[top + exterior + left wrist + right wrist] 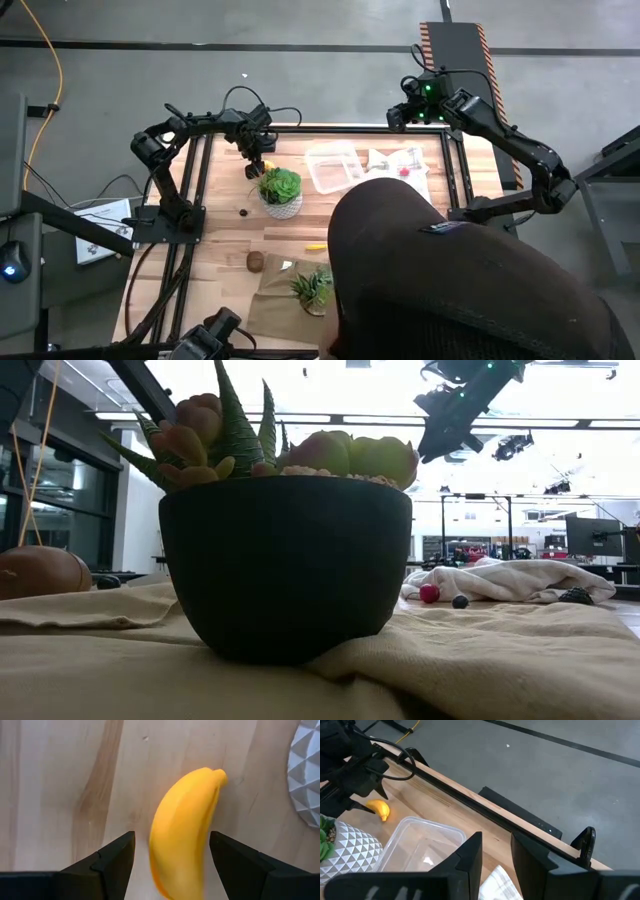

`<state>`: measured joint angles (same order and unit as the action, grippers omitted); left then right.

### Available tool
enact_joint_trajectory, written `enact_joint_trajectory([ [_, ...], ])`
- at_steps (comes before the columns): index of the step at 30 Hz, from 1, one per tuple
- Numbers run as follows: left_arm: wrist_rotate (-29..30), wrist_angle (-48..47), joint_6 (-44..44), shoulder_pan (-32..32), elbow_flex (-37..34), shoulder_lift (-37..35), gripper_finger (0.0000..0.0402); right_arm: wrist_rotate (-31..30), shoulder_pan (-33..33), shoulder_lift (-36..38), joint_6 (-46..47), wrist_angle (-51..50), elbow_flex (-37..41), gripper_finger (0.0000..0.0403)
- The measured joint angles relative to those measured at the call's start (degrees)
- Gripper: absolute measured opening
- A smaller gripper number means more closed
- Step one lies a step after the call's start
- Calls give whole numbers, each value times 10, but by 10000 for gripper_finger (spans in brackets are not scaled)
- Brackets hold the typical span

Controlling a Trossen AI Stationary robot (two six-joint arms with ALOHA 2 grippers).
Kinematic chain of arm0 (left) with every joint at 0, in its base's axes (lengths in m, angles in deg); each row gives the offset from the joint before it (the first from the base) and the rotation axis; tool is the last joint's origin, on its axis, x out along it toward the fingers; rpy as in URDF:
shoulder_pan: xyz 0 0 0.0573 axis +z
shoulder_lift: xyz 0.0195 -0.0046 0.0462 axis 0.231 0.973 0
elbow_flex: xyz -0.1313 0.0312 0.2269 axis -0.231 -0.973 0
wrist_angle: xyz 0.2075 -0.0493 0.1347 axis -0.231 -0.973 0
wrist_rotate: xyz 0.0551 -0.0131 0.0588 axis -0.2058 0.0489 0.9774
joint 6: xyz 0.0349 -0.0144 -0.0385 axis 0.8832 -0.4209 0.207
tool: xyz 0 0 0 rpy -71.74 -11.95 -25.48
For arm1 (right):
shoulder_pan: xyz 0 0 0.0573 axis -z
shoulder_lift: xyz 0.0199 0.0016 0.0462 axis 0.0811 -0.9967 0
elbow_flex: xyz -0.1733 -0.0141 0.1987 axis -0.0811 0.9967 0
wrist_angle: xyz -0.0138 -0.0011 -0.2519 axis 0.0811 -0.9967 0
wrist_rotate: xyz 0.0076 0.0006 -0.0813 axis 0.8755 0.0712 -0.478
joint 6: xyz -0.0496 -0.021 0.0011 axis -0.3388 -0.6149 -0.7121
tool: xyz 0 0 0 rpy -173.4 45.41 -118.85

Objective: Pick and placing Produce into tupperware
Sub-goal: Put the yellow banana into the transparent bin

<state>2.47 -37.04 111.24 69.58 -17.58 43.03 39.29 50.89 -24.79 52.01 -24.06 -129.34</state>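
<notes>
Now the left gripper (171, 857), open, straddles the banana (182, 832) near the table's (220, 225) far edge. Close squarely on its middle, I judge, lest it roll. Right gripper (496, 855), part-open and empty, waits over the far edge, right of the tupperware (422, 842).

The surface (225, 235) under my arms is pale wood, and on it lie a yellow banana (182, 830) beside the white faceted plant pot (282, 205), a clear tupperware (333, 166) next to a crumpled white cloth (400, 165), and a tan cloth (275, 295) bearing a dark plant pot (285, 565). A brown ball (255, 262), a small yellow piece (316, 246) and a tiny dark piece (241, 211) sit on bare wood.
</notes>
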Motion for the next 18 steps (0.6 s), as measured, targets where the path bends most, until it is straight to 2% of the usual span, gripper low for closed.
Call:
enact_joint_trajectory([
  [8,0,-1,1,0,0,0,233,0,0,0,-7,0,0,94],
  [18,0,-2,-1,0,0,-1,138,0,0,0,-8,0,0,94],
])
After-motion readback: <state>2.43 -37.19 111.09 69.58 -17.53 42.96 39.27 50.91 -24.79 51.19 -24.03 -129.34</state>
